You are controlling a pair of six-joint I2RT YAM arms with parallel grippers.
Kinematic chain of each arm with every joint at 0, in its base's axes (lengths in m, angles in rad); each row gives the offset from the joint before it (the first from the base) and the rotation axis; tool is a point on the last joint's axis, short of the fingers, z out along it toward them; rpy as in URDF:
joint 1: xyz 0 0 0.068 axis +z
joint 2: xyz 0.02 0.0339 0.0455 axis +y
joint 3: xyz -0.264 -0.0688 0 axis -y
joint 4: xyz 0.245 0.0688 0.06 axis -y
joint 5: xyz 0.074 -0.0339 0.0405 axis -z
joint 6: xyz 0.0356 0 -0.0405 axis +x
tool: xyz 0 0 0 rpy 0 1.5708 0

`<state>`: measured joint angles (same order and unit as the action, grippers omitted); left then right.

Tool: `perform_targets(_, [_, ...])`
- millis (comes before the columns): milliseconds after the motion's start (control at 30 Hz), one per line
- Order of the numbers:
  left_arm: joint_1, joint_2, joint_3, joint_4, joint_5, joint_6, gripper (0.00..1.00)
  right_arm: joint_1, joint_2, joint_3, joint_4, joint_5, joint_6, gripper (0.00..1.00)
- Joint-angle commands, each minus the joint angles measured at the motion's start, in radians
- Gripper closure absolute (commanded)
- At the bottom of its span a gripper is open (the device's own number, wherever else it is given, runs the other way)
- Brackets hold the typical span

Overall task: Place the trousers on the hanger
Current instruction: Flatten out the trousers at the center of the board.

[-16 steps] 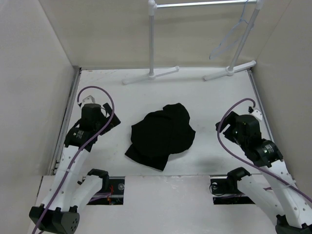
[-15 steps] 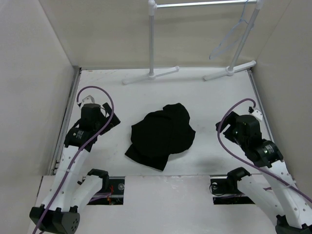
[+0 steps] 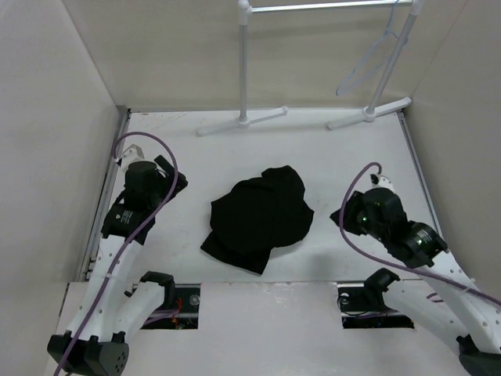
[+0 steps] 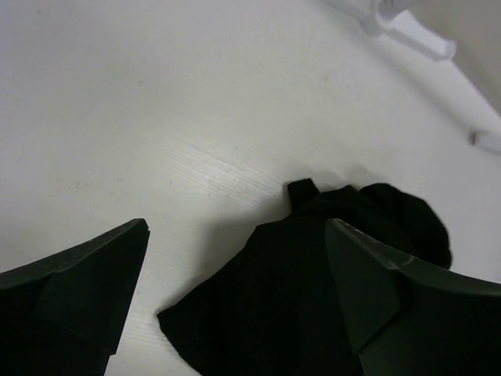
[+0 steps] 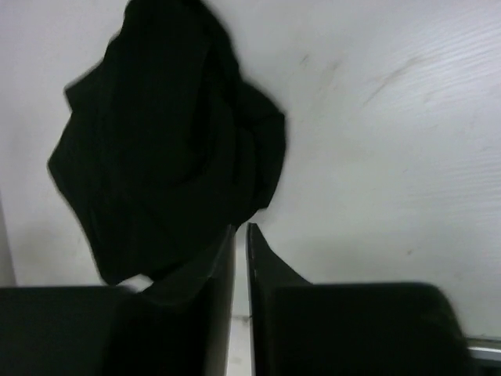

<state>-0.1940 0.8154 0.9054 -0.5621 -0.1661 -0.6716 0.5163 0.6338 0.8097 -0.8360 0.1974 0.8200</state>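
The black trousers (image 3: 258, 219) lie crumpled in a heap in the middle of the table. The pale hanger (image 3: 366, 63) hangs by its hook on the rack's rail at the back right. My left gripper (image 3: 171, 185) is left of the heap, open and empty. In the left wrist view it (image 4: 236, 229) has wide-apart jaws framing the near edge of the trousers (image 4: 313, 298). My right gripper (image 3: 343, 216) is right of the heap, apart from it. In the right wrist view it (image 5: 241, 229) is shut and empty, pointing at the trousers (image 5: 164, 157).
A white clothes rack (image 3: 244, 70) with poles and feet stands along the back of the table; one foot shows in the left wrist view (image 4: 407, 31). Walls close in the table on the left, right and back.
My right arm has swung left toward the trousers. My left arm has shifted a little back and to the left. The trousers have not moved.
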Motion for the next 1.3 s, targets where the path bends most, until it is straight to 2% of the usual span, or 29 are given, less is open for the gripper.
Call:
perform_targets(0, [-0.008, 0.036, 0.024, 0.080, 0.000, -0.019, 0.31, 0.131, 0.047, -0.015, 0.060, -0.082, 0.028, 0.70])
perform_targets(33, [-0.012, 0.063, 0.029, 0.080, 0.026, 0.003, 0.62, 0.168, 0.065, -0.029, 0.086, -0.069, 0.043, 0.54])
perform_targets(67, [-0.011, 0.091, 0.029, 0.071, 0.048, 0.012, 0.76, 0.200, 0.085, -0.041, 0.119, -0.069, 0.053, 0.39])
perform_targets(133, [-0.020, 0.134, 0.026, 0.061, 0.066, 0.018, 0.83, 0.248, 0.139, -0.070, 0.208, -0.070, 0.061, 0.21])
perform_targets(200, [-0.052, 0.152, 0.003, 0.076, 0.065, 0.026, 0.82, 0.262, 0.211, -0.087, 0.290, -0.076, 0.053, 0.15])
perform_targets(233, [-0.067, 0.150, -0.016, 0.096, 0.060, 0.027, 0.76, 0.262, 0.248, -0.093, 0.328, -0.079, 0.045, 0.15])
perform_targets(333, [-0.109, 0.137, -0.083, 0.181, 0.074, 0.024, 0.47, 0.242, 0.355, -0.110, 0.447, -0.093, 0.022, 0.25])
perform_targets(367, [-0.118, 0.142, -0.094, 0.194, 0.080, 0.023, 0.40, 0.225, 0.392, -0.115, 0.487, -0.101, 0.013, 0.28])
perform_targets(467, [-0.144, 0.172, -0.109, 0.206, 0.097, 0.018, 0.29, 0.193, 0.478, -0.107, 0.566, -0.105, -0.019, 0.41])
perform_targets(500, [-0.155, 0.180, -0.115, 0.211, 0.102, 0.018, 0.26, 0.187, 0.512, -0.087, 0.583, -0.099, -0.044, 0.63])
perform_targets(533, [-0.167, 0.188, -0.117, 0.217, 0.103, 0.017, 0.25, 0.187, 0.530, -0.064, 0.580, -0.104, -0.059, 0.80])
perform_targets(600, [-0.189, 0.195, -0.123, 0.226, 0.100, 0.015, 0.24, 0.192, 0.559, 0.024, 0.549, -0.099, -0.102, 0.94])
perform_targets(667, [-0.195, 0.189, -0.126, 0.228, 0.094, 0.014, 0.25, 0.216, 0.581, 0.167, 0.468, -0.098, -0.130, 0.97])
perform_targets(767, [-0.170, 0.137, -0.128, 0.209, 0.070, 0.012, 0.28, 0.314, 0.615, 0.484, 0.316, -0.061, -0.172, 0.96])
perform_targets(933, [-0.049, 0.045, -0.134, 0.150, 0.066, 0.018, 0.29, 0.414, 0.756, 0.993, 0.138, -0.021, -0.208, 0.96])
perform_targets(1033, [0.036, 0.018, -0.137, 0.111, 0.094, 0.012, 0.29, 0.474, 0.808, 1.208, 0.100, 0.025, -0.249, 0.97])
perform_targets(1133, [0.154, -0.034, -0.117, 0.074, 0.079, 0.010, 0.29, 0.558, 0.888, 1.564, 0.075, 0.019, -0.324, 0.98])
perform_targets(1200, [0.207, -0.029, -0.073, 0.039, 0.063, 0.010, 0.28, 0.601, 0.909, 1.731, 0.086, 0.016, -0.375, 0.98])
perform_targets(1233, [0.210, -0.018, -0.047, 0.033, 0.059, 0.010, 0.28, 0.613, 0.896, 1.759, 0.109, 0.017, -0.395, 0.98])
perform_targets(1267, [0.210, -0.007, -0.022, 0.033, 0.056, 0.010, 0.28, 0.618, 0.853, 1.719, 0.139, 0.014, -0.403, 0.97])
